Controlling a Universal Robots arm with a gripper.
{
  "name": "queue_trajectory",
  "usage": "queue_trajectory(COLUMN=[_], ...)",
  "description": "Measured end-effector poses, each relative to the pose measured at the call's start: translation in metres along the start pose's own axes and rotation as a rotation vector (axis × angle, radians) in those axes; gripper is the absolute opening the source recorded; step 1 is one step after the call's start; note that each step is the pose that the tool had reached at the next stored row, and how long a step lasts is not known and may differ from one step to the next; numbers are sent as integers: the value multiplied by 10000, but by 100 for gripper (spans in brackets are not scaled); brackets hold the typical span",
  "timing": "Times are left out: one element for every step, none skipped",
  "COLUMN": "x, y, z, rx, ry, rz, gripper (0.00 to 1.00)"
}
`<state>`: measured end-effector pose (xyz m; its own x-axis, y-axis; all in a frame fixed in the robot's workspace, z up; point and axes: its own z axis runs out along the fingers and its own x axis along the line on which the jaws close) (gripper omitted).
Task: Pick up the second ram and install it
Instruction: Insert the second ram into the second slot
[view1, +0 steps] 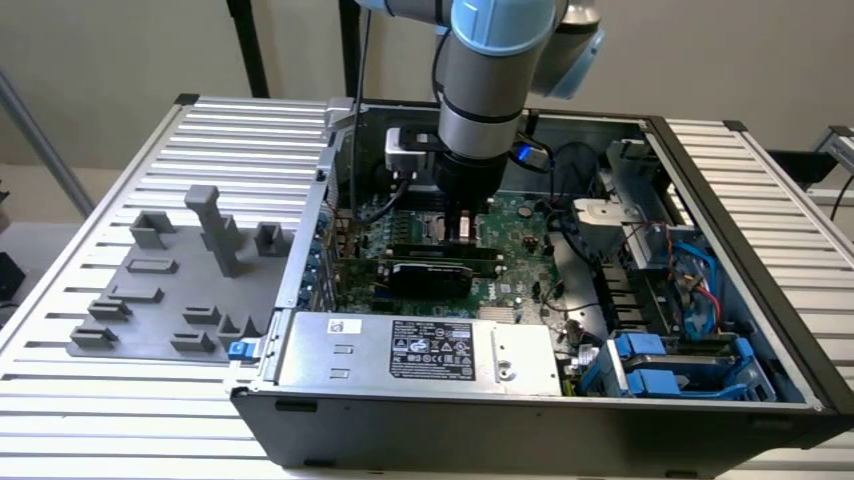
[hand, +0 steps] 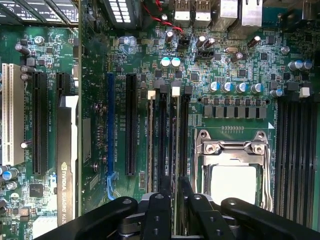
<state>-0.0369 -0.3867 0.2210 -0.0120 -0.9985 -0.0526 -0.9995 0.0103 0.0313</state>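
The pincer (hand: 175, 187) hangs low over the board, its two black tips a little apart and set either side of one memory slot. The ram (hand: 175, 140) stands edge-up in that slot, just beside the socket (hand: 232, 170), and runs straight away from the tips. That straddling pose suits pressing a thin stick down along its top edge, and the ram looks seated rather than carried. Whether the pads touch its sides cannot be made out, because the pincer's own body covers the near end of the stick and the latch there. The far latch (hand: 175, 90) shows white, but whether it has snapped shut is too small to tell.

Beyond the slots lies the card (hand: 67, 165), cut off at the frame edge.

In the exterior view the case (view1: 534, 430) lies open on the worktop (view1: 80, 420), which leaves the board free for a vertical reach. The arm (view1: 481, 90) comes straight down behind the card and hides the slots and ram beneath it. Grey blocks (view1: 200, 260) sit on the exterior view's left, well apart from the pincer.
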Motion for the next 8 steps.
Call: queue_trajectory(x=[0,-1,-2,-4,-5,-7,-8,-9], y=[0,1,1,1,2,3,4,4], z=[-6,-17,-31,-49,-69,-89,-110,-130], rx=[0,0,0,0,-1,0,0,0], ry=[0,-1,0,1,2,1,1,1], rz=[0,0,-1,0,0,0,0,0], gripper=[22,22,22,22,22,22,22,22])
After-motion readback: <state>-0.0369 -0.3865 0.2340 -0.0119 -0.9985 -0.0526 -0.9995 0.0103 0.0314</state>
